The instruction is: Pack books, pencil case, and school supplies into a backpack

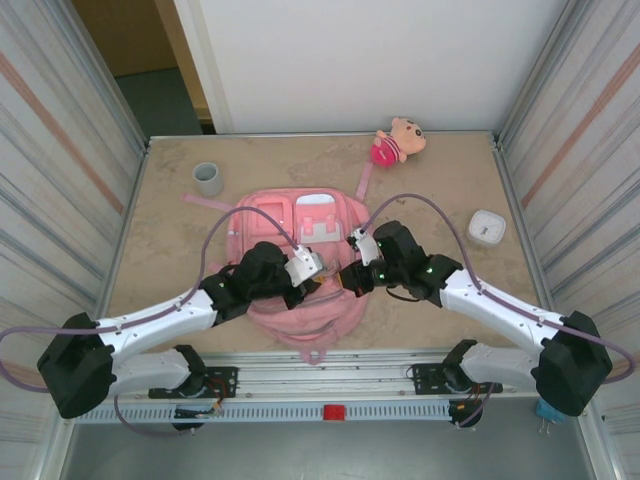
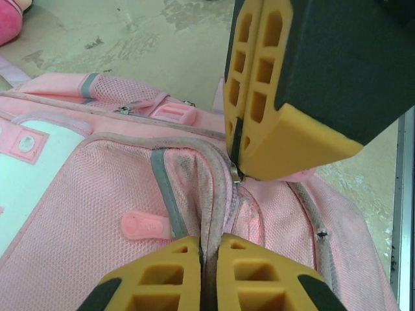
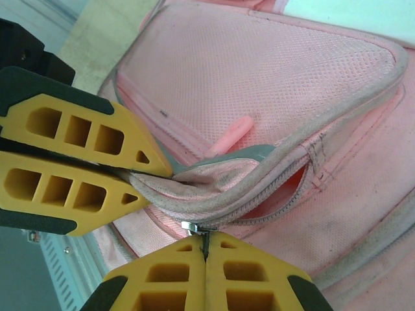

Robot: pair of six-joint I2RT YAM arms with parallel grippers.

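Observation:
The pink backpack (image 1: 300, 215) lies flat mid-table, front pockets up. My left gripper (image 1: 305, 272) is shut on the grey piped edge (image 2: 217, 214) of its front flap; its own yellow fingertips (image 2: 207, 256) pinch that edge. My right gripper (image 1: 352, 272) is shut on the metal zip pull (image 3: 193, 227), right beside the left fingers (image 3: 97, 168). A short stretch of zip (image 3: 295, 188) gapes, showing pink lining. The right gripper's fingers (image 2: 259, 84) hang over the same zip pull (image 2: 235, 173). The books and school supplies are out of view.
A grey cup (image 1: 208, 178) stands at the back left. A pink plush doll (image 1: 397, 141) lies at the back edge and a white rounded box (image 1: 487, 228) at the right. Ribbed walls close both sides of the table.

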